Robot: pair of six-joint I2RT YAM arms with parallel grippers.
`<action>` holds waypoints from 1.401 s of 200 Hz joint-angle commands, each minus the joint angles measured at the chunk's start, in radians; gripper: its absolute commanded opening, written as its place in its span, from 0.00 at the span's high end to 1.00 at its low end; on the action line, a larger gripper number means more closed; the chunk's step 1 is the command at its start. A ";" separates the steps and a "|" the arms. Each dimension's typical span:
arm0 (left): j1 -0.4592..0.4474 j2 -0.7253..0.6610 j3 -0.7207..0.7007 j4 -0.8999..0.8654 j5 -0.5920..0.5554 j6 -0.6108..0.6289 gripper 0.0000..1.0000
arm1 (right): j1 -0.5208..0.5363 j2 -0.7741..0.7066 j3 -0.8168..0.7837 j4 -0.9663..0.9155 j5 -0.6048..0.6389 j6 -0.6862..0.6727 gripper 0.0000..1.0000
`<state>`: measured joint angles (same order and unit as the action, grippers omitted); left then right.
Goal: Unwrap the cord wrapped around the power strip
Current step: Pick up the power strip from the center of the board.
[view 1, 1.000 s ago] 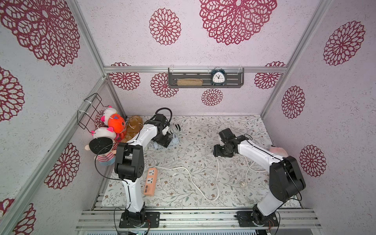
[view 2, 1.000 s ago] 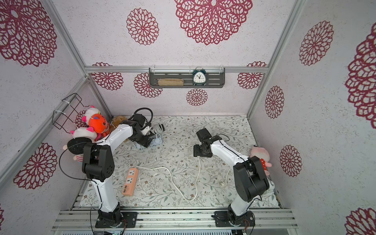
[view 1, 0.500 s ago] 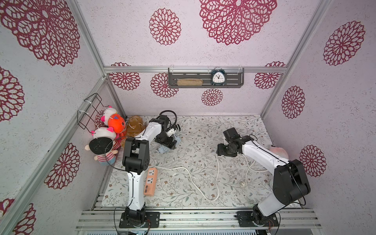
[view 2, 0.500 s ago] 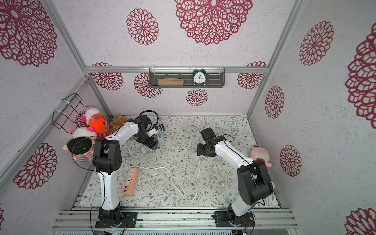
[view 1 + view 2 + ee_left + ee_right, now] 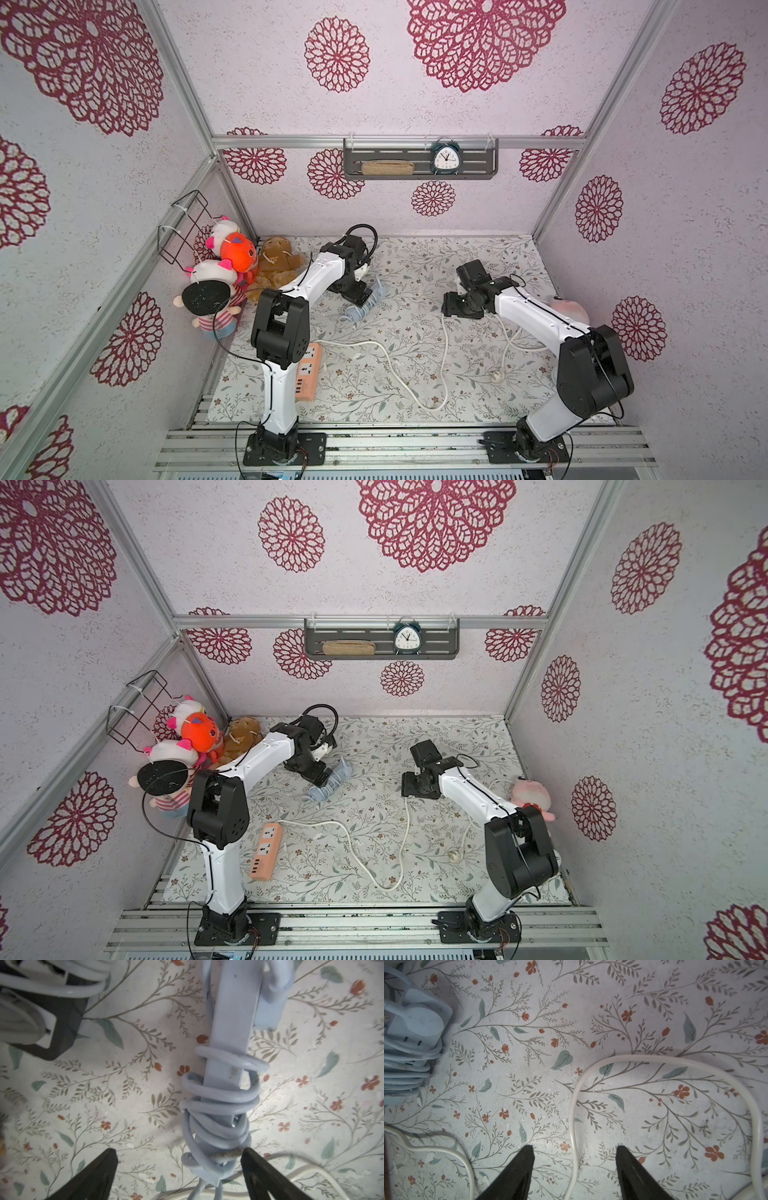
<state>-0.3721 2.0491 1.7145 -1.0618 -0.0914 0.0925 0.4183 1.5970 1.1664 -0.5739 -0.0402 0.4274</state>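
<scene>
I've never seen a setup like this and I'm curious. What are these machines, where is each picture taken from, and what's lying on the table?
These are two white-and-black robot arms, the left arm and the right arm, each ending in a two-fingered gripper. Both top views look down on the floral table cover; the other two pictures come from cameras on the wrists. The left gripper is open above the wound end of a pale blue power strip, whose blue cord is wrapped around it. The right gripper is open, over the loose white cord of an orange power strip. Neither holds anything. Stuffed toys sit at the edge.
</scene>
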 commanded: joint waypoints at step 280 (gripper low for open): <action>-0.044 -0.071 0.092 -0.033 0.490 0.133 0.65 | 0.088 0.050 0.183 0.190 -0.284 -0.168 0.33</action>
<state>-0.4122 2.0510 1.7237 -1.0367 0.2268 0.1581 0.4969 1.6543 1.2808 -0.4088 -0.2939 0.3302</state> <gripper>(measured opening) 0.631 0.679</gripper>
